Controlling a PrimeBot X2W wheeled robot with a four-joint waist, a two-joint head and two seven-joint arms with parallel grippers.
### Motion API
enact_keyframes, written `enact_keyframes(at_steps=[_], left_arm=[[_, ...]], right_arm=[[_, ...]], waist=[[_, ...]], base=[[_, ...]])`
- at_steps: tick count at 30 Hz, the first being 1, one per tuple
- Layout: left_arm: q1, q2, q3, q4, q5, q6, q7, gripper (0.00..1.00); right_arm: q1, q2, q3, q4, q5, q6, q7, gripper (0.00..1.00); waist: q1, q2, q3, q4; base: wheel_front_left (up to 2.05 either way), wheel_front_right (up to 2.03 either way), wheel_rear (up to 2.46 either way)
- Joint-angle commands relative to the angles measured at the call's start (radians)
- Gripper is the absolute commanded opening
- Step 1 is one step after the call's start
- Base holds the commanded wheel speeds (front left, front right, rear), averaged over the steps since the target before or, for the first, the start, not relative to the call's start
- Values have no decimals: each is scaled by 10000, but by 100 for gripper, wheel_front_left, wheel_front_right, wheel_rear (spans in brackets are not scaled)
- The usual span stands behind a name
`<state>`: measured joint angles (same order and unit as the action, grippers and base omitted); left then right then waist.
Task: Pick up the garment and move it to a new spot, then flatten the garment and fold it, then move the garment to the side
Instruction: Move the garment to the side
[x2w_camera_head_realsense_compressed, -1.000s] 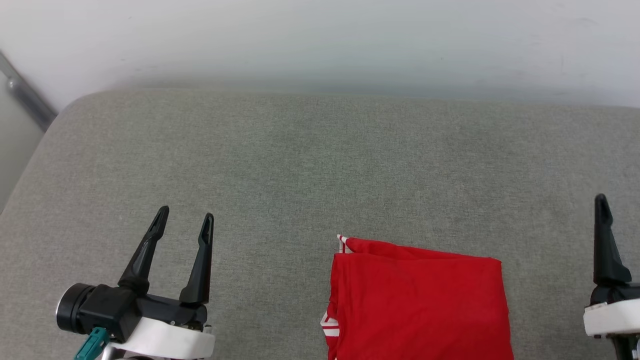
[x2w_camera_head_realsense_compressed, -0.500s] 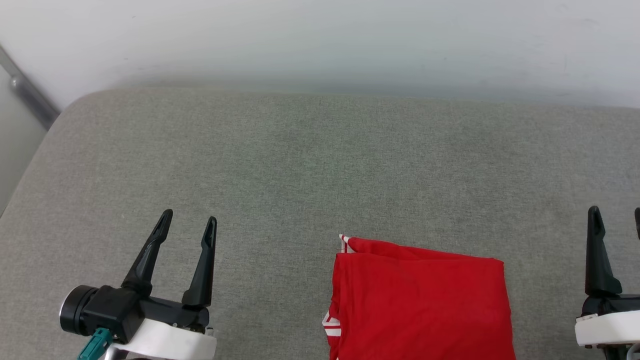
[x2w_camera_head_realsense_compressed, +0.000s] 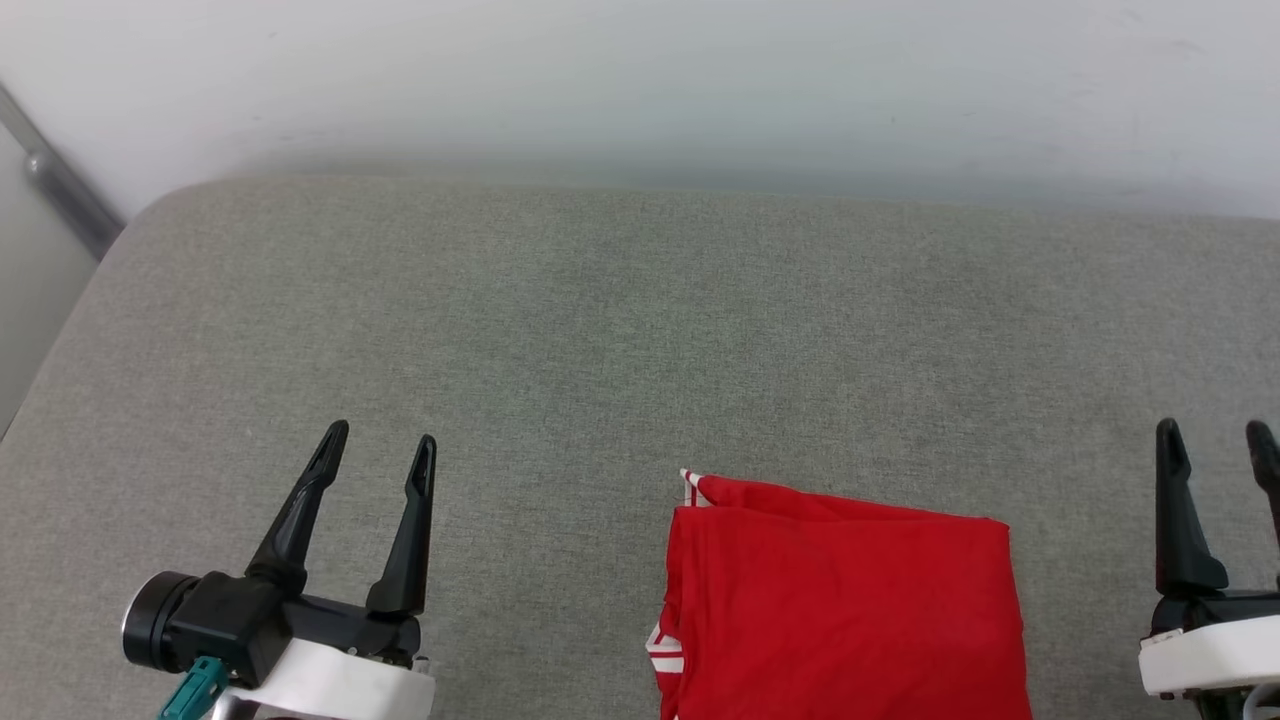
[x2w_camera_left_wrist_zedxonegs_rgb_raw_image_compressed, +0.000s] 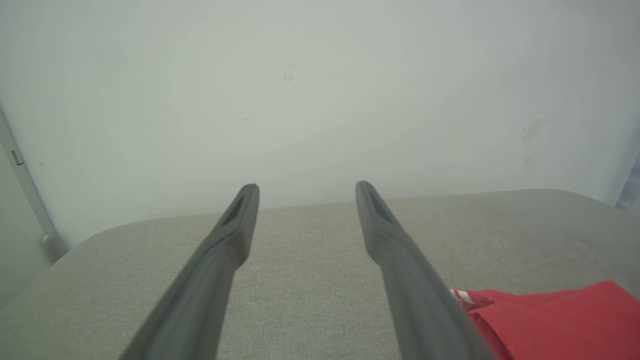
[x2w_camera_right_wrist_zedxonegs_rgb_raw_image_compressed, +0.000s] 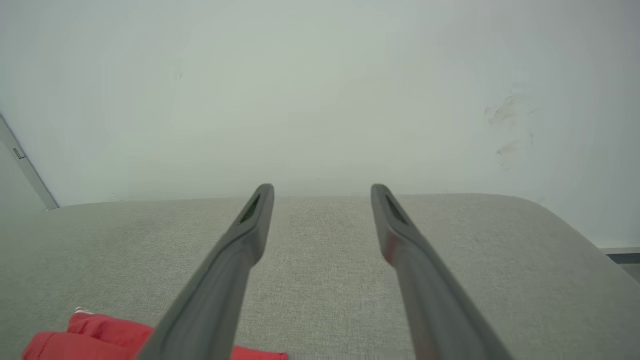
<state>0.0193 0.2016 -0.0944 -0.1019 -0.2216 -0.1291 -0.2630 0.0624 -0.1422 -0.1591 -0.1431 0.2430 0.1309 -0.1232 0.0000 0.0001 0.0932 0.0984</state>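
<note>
While the folded jersey (x2w_camera_head_realsense_compressed: 845, 600) lies on the grey surface (x2w_camera_head_realsense_compressed: 600, 330) by a wall (x2w_camera_head_realsense_compressed: 640, 80), left fingers (x2w_camera_head_realsense_compressed: 305, 505) and right fingers (x2w_camera_head_realsense_compressed: 1172, 500) gape empty.

A padded surface (x2w_camera_head_realsense_compressed: 640, 330) upholstered in grey-green woven cloth, its far corners rounded, spreads wide across the head view. A red garment (x2w_camera_head_realsense_compressed: 840, 610), folded into a rough rectangle, lies flat on it right of centre at the near side, its lower part cut off by the picture's bottom edge. Slivers of red-and-white striped trim peek out at the fold's far left corner and along its left edge.
</note>
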Motion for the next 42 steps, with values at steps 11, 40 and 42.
enact_keyframes(at_steps=[11, 40, 42], left_arm=[[-180, 24, -175, -18, 27, -7, -21, 100], [-935, -308, -661, 280, -71, -7, -21, 100], [-819, -274, -747, 325, -48, -7, -21, 100]], right_arm=[[142, -1351, 1084, -384, 1437, -3, 5126, 100], [-286, -606, 1806, 753, 389, -6, 11253, 0], [-608, -858, 1984, 692, 309, -6, 10947, 0]], waist=[[0, -1, 356, 173], [0, -1, 1261, 1497], [0, -1, 1183, 1375]], base=[[0, 0, 0], [0, 0, 0], [0, 0, 0]])
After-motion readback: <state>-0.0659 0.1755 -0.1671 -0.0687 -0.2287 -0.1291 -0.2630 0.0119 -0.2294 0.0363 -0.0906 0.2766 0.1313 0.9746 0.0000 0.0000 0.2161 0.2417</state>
